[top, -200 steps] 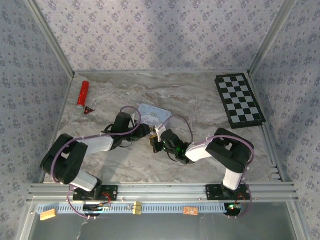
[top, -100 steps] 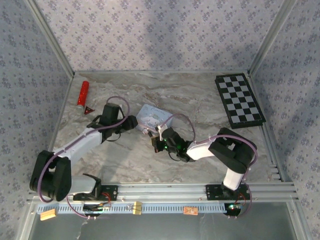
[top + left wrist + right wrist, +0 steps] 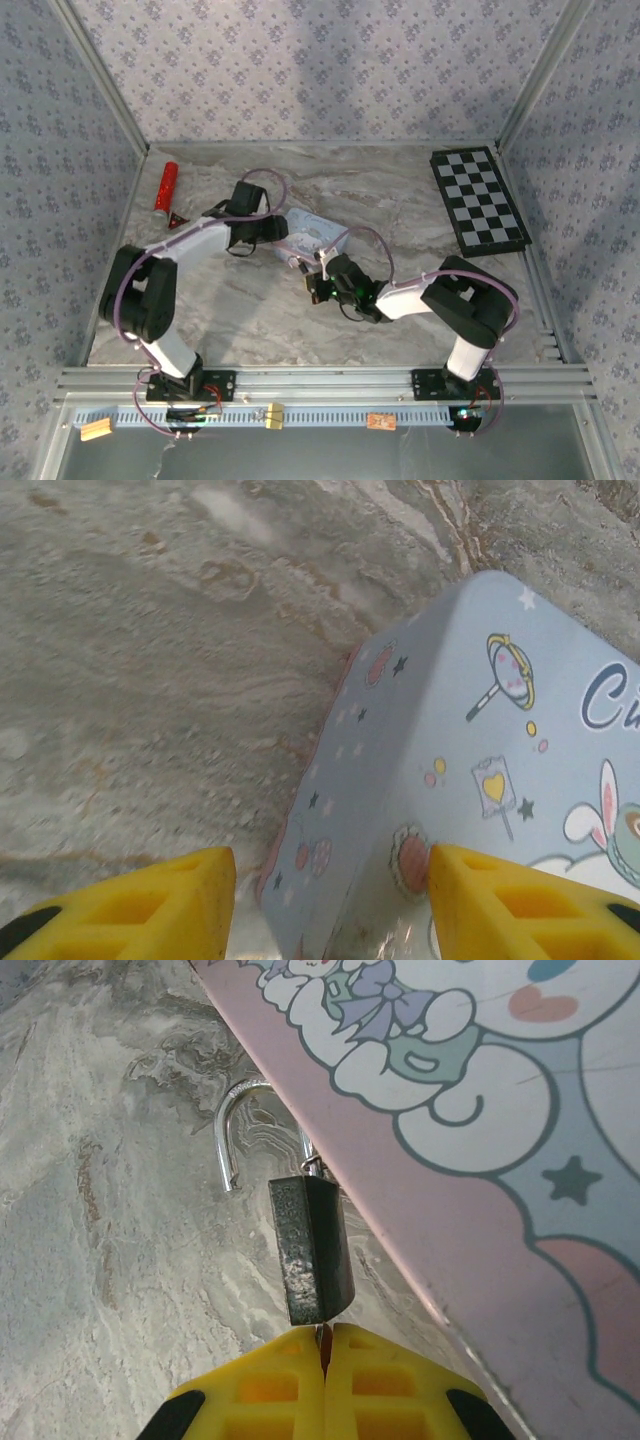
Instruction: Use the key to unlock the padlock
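Note:
The small padlock (image 3: pixel 310 1250) has a dark body and a silvery shackle (image 3: pixel 232 1130) whose left leg ends free of the body. It lies on the marble beside the light-blue tin (image 3: pixel 500 1130). My right gripper (image 3: pixel 323 1345) is shut on the key, and only a thin sliver of key shows between the fingers, right at the padlock's bottom. From above, the right gripper (image 3: pixel 318 283) sits just in front of the padlock (image 3: pixel 299 263). My left gripper (image 3: pixel 330 910) is open, and its yellow fingers (image 3: pixel 140 905) straddle the near corner of the tin (image 3: pixel 480 740).
A red tool (image 3: pixel 166 187) lies at the far left of the table. A folded chessboard (image 3: pixel 478 200) lies at the far right. The tin (image 3: pixel 312 228) sits mid-table between the two arms, with marble (image 3: pixel 400 190) open behind it.
My left gripper has left the padlock area, swung left, then moved rightward to the tin's corner. The right gripper has stayed at the padlock, shifting only slightly.

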Controlling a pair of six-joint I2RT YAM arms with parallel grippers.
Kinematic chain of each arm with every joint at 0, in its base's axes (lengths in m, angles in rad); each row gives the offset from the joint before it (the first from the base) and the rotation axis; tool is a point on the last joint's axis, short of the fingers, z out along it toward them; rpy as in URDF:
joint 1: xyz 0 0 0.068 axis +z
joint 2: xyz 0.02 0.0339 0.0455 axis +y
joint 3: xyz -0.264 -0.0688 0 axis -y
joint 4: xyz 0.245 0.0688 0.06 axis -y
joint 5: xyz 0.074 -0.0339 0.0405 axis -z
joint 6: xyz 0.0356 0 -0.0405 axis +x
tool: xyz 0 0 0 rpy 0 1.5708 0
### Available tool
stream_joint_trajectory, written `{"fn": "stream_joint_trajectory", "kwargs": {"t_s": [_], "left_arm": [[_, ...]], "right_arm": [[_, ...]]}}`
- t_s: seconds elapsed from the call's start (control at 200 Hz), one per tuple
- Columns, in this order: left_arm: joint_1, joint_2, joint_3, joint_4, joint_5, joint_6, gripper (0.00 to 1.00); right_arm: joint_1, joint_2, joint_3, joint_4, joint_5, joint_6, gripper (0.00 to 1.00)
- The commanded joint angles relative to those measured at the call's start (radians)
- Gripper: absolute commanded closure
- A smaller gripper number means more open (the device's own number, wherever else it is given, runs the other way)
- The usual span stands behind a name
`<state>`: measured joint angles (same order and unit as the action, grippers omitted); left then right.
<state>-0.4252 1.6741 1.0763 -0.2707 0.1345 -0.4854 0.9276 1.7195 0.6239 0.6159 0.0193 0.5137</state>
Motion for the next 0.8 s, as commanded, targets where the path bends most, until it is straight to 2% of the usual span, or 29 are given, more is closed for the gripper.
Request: {"fn": "stream_joint_trajectory", "kwargs": {"t_s": [0.0,0.235,0.5,0.795], "left_arm": [[-0.010,0.046,0.058,-0.036,-0.003,0.064,0.46],[-0.004,0.070,0.009,-0.041,-0.077,0.034,0.47],[0.017,-0.042,-0.132,0.000,-0.205,-0.079,0.48],[0.019,-0.060,-0.197,0.066,-0.222,-0.122,0.48]], "right_arm": [[-0.022,-0.022,-0.022,-0.049,0.019,0.037,1.00],[-0.053,-0.053,-0.044,-0.067,0.021,0.048,1.00],[-0.078,-0.064,-0.044,-0.099,0.024,0.060,1.00],[-0.066,-0.080,-0.035,-0.151,0.054,0.031,1.00]]}}
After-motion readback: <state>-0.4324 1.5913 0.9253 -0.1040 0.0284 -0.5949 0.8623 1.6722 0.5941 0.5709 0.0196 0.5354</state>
